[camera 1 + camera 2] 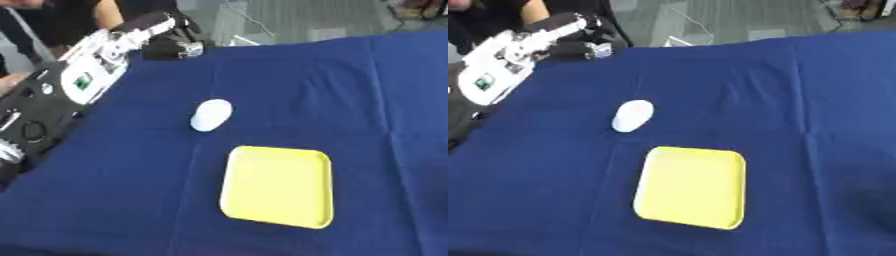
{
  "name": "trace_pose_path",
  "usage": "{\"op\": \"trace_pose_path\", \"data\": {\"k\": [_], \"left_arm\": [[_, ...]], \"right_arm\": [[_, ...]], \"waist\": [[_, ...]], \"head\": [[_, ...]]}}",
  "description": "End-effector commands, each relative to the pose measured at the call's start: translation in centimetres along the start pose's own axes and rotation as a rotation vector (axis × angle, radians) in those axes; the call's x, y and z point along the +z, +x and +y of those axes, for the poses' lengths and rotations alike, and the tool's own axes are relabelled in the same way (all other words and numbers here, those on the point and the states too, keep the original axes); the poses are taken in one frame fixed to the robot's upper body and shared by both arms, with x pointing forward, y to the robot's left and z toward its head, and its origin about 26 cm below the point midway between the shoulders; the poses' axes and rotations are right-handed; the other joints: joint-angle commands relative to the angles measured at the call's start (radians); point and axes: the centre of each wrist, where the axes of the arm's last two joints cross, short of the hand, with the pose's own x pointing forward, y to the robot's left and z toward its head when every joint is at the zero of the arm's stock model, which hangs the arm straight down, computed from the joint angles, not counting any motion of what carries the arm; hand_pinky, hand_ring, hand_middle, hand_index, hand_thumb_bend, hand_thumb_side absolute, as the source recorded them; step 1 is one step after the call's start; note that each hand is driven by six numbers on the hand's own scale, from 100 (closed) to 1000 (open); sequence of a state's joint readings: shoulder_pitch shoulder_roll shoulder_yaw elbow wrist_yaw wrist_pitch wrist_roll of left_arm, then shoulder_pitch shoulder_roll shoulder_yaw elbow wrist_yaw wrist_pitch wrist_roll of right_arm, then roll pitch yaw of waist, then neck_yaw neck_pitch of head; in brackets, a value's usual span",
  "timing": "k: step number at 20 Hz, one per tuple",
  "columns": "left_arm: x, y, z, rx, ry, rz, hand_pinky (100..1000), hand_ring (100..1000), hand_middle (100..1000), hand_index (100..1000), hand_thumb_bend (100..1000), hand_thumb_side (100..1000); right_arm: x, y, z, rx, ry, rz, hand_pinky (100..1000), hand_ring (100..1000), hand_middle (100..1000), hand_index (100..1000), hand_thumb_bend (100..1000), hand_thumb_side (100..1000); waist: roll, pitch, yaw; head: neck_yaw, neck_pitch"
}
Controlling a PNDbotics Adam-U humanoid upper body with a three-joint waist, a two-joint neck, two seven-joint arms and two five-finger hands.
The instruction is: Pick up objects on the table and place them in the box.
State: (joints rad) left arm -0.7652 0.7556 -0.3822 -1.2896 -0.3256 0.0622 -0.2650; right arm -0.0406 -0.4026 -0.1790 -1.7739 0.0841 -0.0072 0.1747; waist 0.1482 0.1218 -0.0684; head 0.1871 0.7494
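Note:
A white oval object [211,115] lies on the blue cloth near the table's middle. Just in front of it sits a shallow yellow square tray [278,186] with nothing in it. My left arm [83,80], white and black, stretches from the left edge toward the far left corner. Its dark left hand [172,46] hangs over the table's far edge, well behind and left of the white object. The hand is blurred and touches neither object. My right hand shows in neither view.
The blue cloth [367,110] covers the whole table, and its far edge runs across the top. Grey floor and cables lie beyond it. A person in dark clothes [61,20] stands at the far left corner.

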Motion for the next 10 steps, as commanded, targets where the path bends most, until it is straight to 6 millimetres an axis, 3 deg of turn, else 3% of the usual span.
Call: {"op": "trace_pose_path", "data": {"k": [1, 10], "left_arm": [[-0.18, 0.13, 1.02, -0.031, 0.008, -0.007, 1000, 952, 925, 903, 636, 863], [-0.90, 0.38, 0.65, -0.079, -0.030, -0.040, 1000, 956, 926, 908, 659, 889]], "right_arm": [[-0.22, 0.64, -0.70, 0.031, 0.006, -0.021, 675, 680, 870, 966, 100, 848], [-0.25, 0.65, -0.66, 0.029, 0.008, -0.022, 675, 680, 870, 966, 100, 850]], "waist": [[-0.005, -0.011, 0.001], [-0.006, -0.008, 0.000]], "head": [[0.003, -0.003], [0.003, -0.006]]}}
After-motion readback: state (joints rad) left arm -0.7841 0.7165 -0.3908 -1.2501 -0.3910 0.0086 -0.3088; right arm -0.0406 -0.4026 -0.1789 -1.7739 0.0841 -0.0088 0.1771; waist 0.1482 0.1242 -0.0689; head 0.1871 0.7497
